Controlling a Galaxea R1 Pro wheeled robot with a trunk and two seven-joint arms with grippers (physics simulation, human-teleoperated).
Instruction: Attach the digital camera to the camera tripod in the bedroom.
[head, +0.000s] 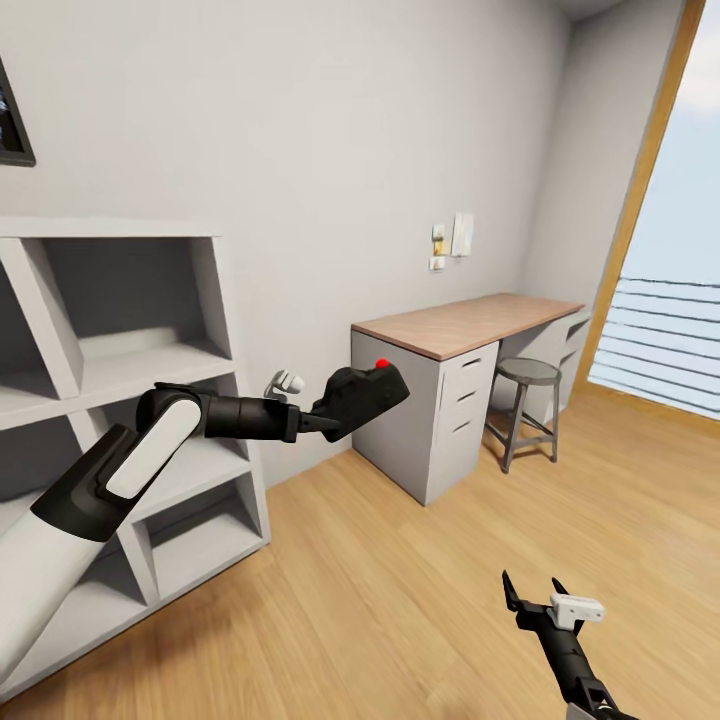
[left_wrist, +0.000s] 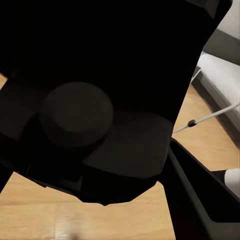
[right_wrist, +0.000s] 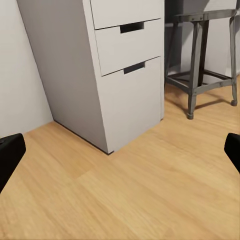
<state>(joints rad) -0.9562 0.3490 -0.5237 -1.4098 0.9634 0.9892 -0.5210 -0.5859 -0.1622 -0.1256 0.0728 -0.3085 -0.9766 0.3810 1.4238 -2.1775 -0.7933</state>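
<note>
The wood floor (head: 400, 600) lies open between the shelf unit (head: 130, 400) and the bench (head: 465, 325), wide enough for an arm to sweep through. The shelf unit stands close on the left, its front edge beside the left arm (head: 150, 450). That arm reaches out holding the camera (head: 360, 397) in the gap between the shelf unit and the bench's near corner, with the wall close behind. The bench's drawer block (right_wrist: 120, 65) stands on the floor as a solid front. A stool (head: 525, 405) stands beside the drawers, partly under the bench's far end. The right gripper (head: 532, 592) hangs low over bare floor with its jaws apart, well clear of the drawers.
</note>
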